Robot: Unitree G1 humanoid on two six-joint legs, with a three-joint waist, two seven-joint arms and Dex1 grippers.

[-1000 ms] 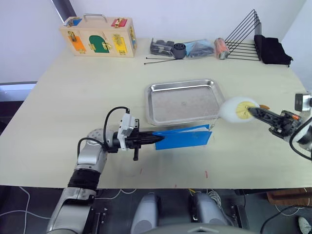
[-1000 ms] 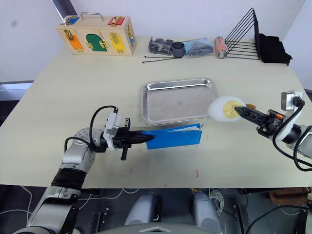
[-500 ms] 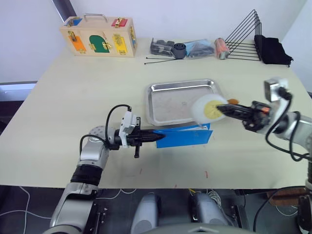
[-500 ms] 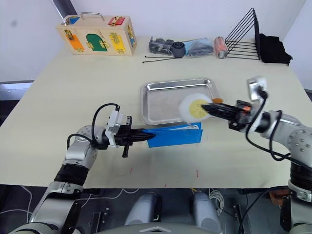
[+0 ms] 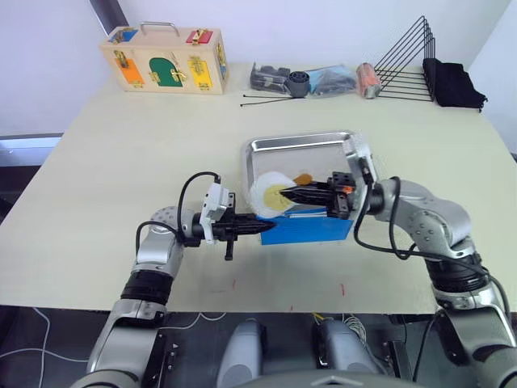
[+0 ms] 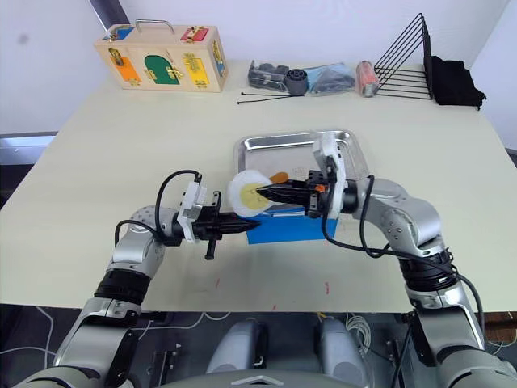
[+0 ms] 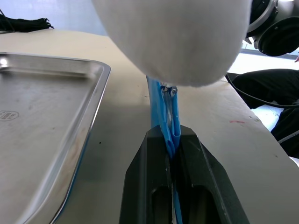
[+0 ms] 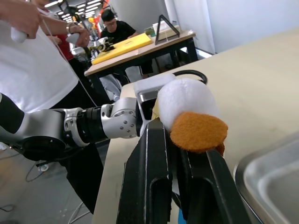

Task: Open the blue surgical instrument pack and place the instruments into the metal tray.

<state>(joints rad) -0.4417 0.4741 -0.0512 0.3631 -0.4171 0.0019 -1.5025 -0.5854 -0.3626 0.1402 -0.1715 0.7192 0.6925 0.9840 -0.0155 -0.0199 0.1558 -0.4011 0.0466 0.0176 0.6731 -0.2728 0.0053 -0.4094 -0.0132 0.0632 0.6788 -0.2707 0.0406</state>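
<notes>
The blue surgical instrument pack lies on the table against the near rim of the metal tray. My left gripper is shut on the pack's left edge; in the left wrist view the blue fabric is pinched between the fingers. My right gripper reaches leftward over the pack and is shut on a white plush ball with an orange-yellow face. The ball hangs just above the pack's left end. The instruments are hidden.
Along the table's far edge stand a wooden latch box, a bag of dark parts, two thin black rods, an orange can, a black wire rack and black cloth. People stand behind and beside me.
My right arm has swung left from beside the tray's right end to over the pack's left end, carrying the plush ball. The left gripper has kept its hold on the pack.
</notes>
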